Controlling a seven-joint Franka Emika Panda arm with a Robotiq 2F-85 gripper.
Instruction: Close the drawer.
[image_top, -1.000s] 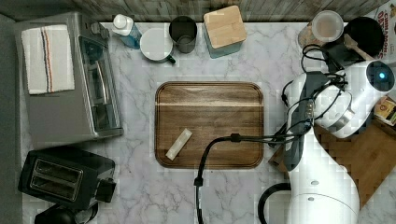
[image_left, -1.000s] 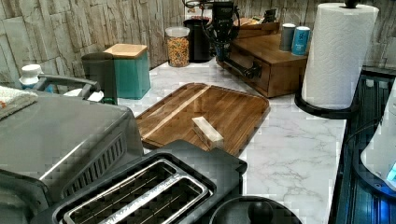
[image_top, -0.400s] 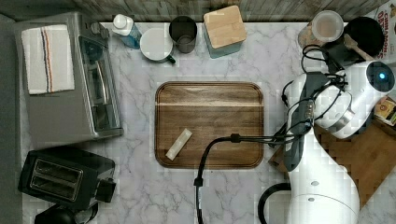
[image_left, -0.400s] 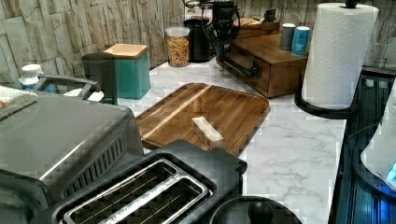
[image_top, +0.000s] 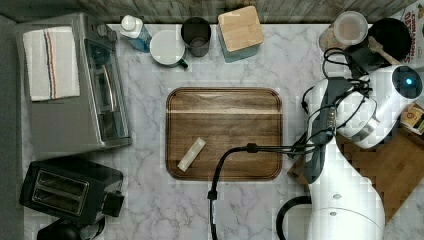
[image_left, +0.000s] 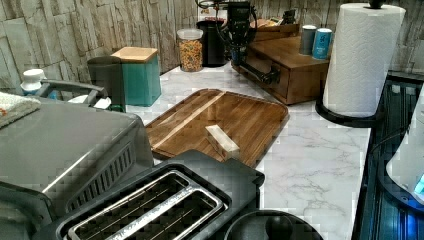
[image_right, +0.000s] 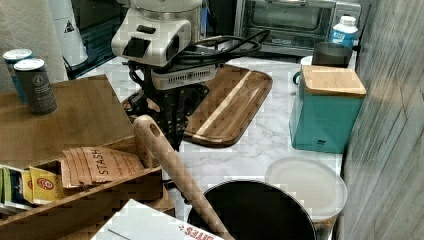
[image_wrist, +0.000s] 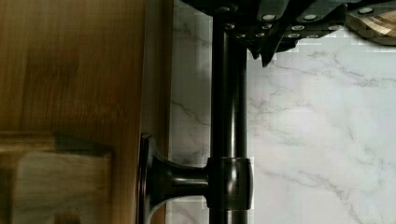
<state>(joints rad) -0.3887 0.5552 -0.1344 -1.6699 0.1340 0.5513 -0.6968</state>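
Lengthwise, drawer (image_left: 280, 75) front faces the tray (image_left: 235, 117)

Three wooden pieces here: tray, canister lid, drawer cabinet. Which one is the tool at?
The tool is at the drawer cabinet, by its black bar handle. The tray and the teal canister's lid sit apart from it.

Wooden tray (image_top: 224, 133) holding a small pale block (image_top: 192, 154), toaster (image_top: 65, 190), toaster oven (image_top: 75, 85), teal canister (image_top: 240, 32), paper towel roll (image_left: 364, 55)
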